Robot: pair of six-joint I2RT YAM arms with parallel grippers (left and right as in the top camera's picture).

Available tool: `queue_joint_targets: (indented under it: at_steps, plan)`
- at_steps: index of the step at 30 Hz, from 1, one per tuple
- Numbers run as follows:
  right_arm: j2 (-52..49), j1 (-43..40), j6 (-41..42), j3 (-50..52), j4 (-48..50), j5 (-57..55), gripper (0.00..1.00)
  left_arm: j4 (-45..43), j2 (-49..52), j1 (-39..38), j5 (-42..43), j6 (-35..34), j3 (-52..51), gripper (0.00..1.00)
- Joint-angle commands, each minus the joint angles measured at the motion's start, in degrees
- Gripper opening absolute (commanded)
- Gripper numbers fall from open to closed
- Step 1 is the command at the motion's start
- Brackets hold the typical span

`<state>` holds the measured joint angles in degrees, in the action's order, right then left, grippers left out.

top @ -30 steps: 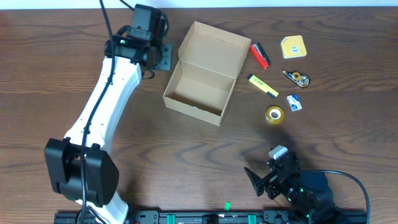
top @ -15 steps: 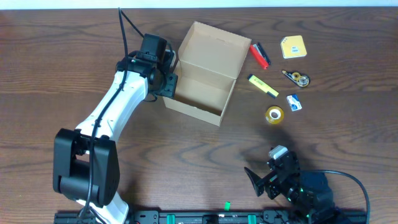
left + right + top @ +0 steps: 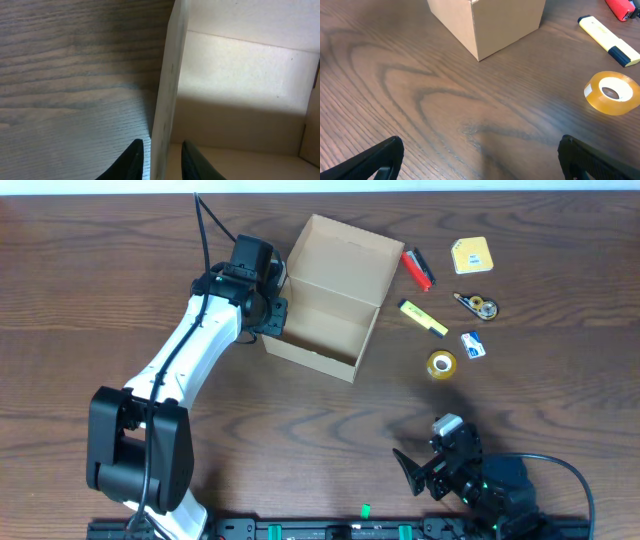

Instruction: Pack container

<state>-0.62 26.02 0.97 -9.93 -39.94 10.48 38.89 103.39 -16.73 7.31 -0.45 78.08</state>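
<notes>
Only the left wrist view shows the left end effector (image 3: 161, 146) straddling the tan cardboard box's (image 3: 240, 65) wall; whether it grips is unclear. Right end effector (image 3: 480, 146) released.

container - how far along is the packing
Done: the container is open, its inside bare. In hand: the left fingers straddle its left wall, one inside, one outside; a firm grip is unclear. Left: everything. The tape roll, highlighter, red item, yellow pad, tape dispenser and small blue-white item all lie on the table beside it, and the right fingers stand open, holding nothing.
</notes>
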Motion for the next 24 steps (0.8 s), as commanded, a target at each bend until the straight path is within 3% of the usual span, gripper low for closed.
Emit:
queue_joint_targets:
  at_steps: [1,13,24]
  plan:
    - [0.31,0.52,-0.63,0.57,-0.28,-0.15,0.99,-0.09,0.37,-0.17,-0.26,-1.09,-0.87,0.25]
    - [0.31,0.52,-0.61,0.57,-0.26,-0.15,0.99,-1.49,0.37,-0.17,-0.24,-1.53,-2.84,0.20]
    - [0.31,0.52,-0.61,0.57,-0.28,-0.13,0.99,-1.64,0.37,-0.17,-0.26,-6.82,-2.89,0.07]
